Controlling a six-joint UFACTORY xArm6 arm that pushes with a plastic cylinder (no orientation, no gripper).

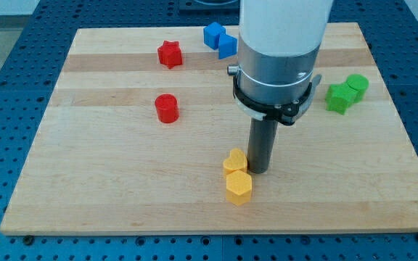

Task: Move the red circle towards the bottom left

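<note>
tip: my tip (258,171) sits low-centre on the board (85,203); just right of the yellow heart (234,160), prob touching it; yellow hexagon (239,186) just below-left of it
gripper: none on this rig, just the rod, so nothing to open or close; it holds nothing
target: red circle (166,108), left of centre, standing alone; well apart from tip, up and to the view's left of it
others: red star (170,54) above the circle nr top edge; two blue blocks (219,39) touching at top centre, shapes unclear; two green blocks (346,92) touching at right
step: judged not begun; circle not yet contacted
how to do it well: swing round the yellows w/o dragging them; get to the circle's upper-right side, between it and the star; line up contact thru its centre along the diagonal to bottom-left corner; push slow, re-centre if it slips sideways
risk: off-centre contact rolls it off the tip; path to bottom left looks clear
axis: round upright cylinder, long axis vertical; no facing direction in plan, so any contact side works the same
</note>
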